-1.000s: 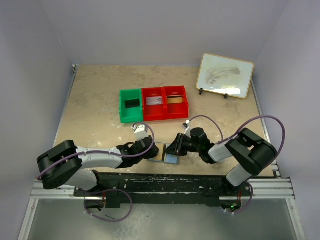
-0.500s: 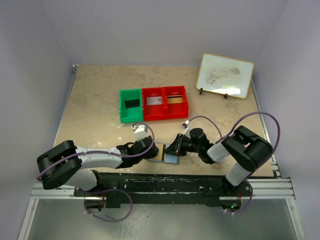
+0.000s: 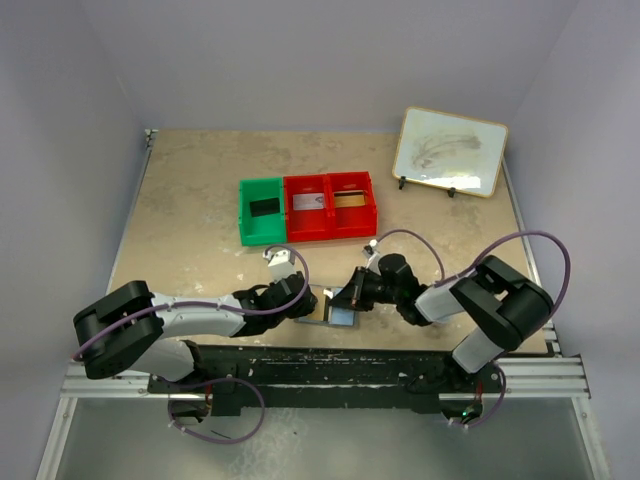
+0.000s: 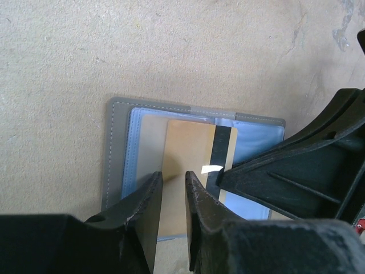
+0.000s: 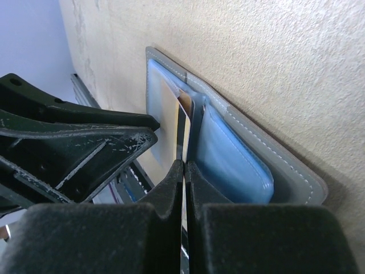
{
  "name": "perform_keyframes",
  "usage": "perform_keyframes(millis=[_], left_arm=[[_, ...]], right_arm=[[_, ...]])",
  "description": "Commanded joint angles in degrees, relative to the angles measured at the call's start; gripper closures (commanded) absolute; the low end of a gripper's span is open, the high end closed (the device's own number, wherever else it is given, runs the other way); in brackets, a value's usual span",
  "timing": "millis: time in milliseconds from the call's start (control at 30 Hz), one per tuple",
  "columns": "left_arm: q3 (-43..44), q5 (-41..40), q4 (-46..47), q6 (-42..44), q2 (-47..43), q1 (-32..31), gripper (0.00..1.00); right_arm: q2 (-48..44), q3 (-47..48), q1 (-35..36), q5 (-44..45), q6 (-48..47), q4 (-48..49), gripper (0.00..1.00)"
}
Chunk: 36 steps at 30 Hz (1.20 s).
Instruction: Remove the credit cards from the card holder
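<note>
Holder (image 4: 117,160) lies open at 6 o'clock on the counter (image 3: 190,200); right fingers (image 5: 162,200) pinch the gold card (image 4: 191,142) by its edge, left fingers (image 4: 142,208) slightly apart over it

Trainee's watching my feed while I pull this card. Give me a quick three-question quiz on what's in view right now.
1. True or false: the right gripper is shut on the edge of the gold card.
2. The leftmost bin in the top view is: A red; B green; C blue.
3. Fill in: the left gripper sits over the open grey ____.
Key: 1 true; 2 B; 3 card holder.
</note>
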Motion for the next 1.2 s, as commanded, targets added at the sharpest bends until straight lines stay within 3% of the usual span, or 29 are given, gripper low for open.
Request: perform_keyframes(millis=[0,600,767,967,1167], left_arm=[[-0.02,-0.11,-3.0,0.34,0.08,0.06,0.79],[-0.06,-0.2,-3.43,0.32,-0.41,0.06,0.8],[0.05,0.1,-2.7,0.7,-0.28,0.06,0.8],[0.39,0.39,-3.06,0.96,-0.04,0.06,0.8],[0.03,0.65,-2.47,0.75,-0.06,0.06,0.8]], right_arm=[[-3.09,-0.37,0.27,2.25,-1.84,-3.56,1.0],[-12.02,1.91,-0.49,10.31,-7.18,-20.66,1.0],[-10.99,2.44,-0.48,7.51,-6.51,-17.81,0.97],[-10.24,2.83,-0.48,6.86,-5.28,-15.51,0.85],[-7.72,3.02,-0.43,5.33,-4.12,-11.04,0.82]])
